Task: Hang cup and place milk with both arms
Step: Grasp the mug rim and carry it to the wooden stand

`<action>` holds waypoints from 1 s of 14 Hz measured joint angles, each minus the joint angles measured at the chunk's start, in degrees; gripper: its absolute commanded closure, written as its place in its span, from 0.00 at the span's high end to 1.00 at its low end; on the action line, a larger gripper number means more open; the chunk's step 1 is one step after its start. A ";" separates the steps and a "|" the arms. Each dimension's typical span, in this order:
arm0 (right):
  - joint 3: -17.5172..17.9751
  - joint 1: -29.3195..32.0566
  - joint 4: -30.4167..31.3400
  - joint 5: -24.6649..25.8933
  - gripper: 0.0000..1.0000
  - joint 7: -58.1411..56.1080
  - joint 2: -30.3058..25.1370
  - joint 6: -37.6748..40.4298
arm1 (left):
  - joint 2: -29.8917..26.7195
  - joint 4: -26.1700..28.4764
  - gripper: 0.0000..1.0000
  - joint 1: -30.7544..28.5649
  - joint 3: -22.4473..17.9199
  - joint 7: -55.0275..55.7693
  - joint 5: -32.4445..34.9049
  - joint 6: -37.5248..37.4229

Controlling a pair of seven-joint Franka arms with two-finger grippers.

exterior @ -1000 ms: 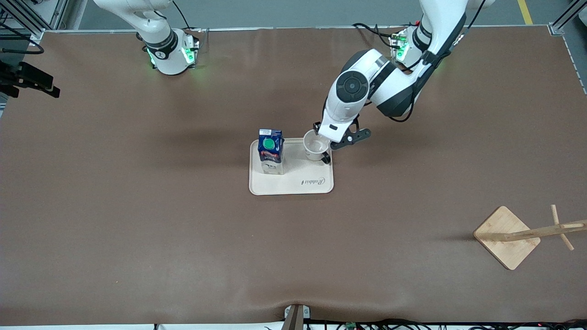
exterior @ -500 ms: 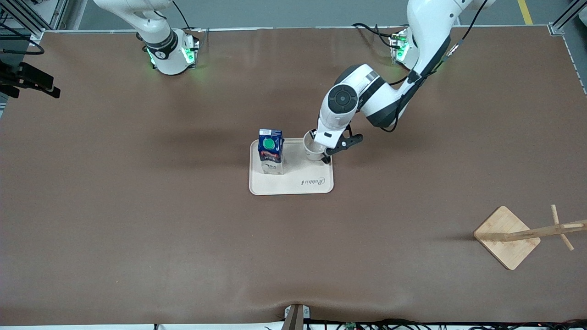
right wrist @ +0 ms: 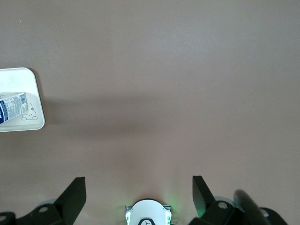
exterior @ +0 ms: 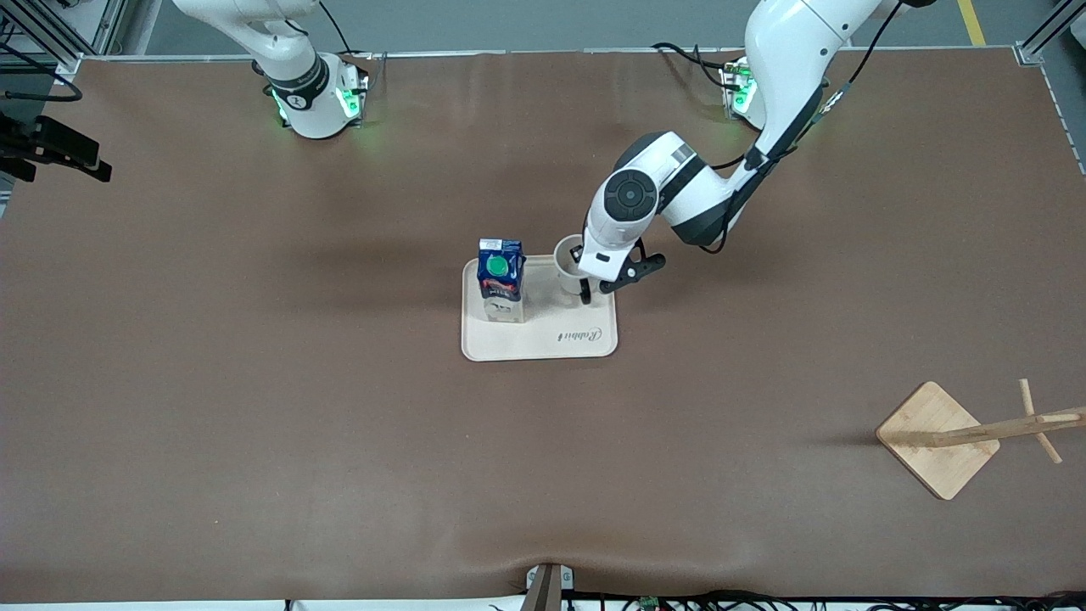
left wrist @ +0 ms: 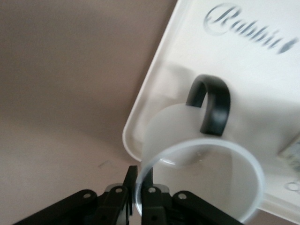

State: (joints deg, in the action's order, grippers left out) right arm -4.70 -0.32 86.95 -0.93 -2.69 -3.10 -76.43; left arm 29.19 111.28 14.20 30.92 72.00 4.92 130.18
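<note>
The cup (left wrist: 201, 173) sits upright on the tray (exterior: 539, 335) at mid-frame in the front view, mouth up. Its rim wall is pinched between the left gripper (left wrist: 139, 197) fingers, handle (left wrist: 209, 104) pointing away from them. The right gripper (right wrist: 139, 194) waits spread apart above bare table (right wrist: 164, 70).

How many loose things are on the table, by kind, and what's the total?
Cup, pinched at its rim by the left gripper: 1
Milk carton: 1
Tray: 1
Wooden rack: 1
Total: 4
</note>
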 measured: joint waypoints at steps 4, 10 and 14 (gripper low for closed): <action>-0.01 0.00 0.00 0.00 1.00 0.00 0.00 -0.02 | -1.54 -3.63 0.00 -2.54 -0.71 -0.24 2.41 -1.35; -0.07 0.01 -0.07 0.00 1.00 0.00 0.18 -0.18 | -11.11 -12.87 0.00 -10.77 -0.97 -11.45 2.66 -19.95; -0.03 0.01 -0.16 0.00 1.00 0.00 0.41 -0.22 | -16.77 -13.59 0.00 -20.62 -1.13 -23.62 3.18 -22.80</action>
State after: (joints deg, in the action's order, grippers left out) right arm -4.73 -0.31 86.79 -0.93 -2.69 -2.70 -76.65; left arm 12.42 97.69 -6.42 29.79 48.37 8.10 107.38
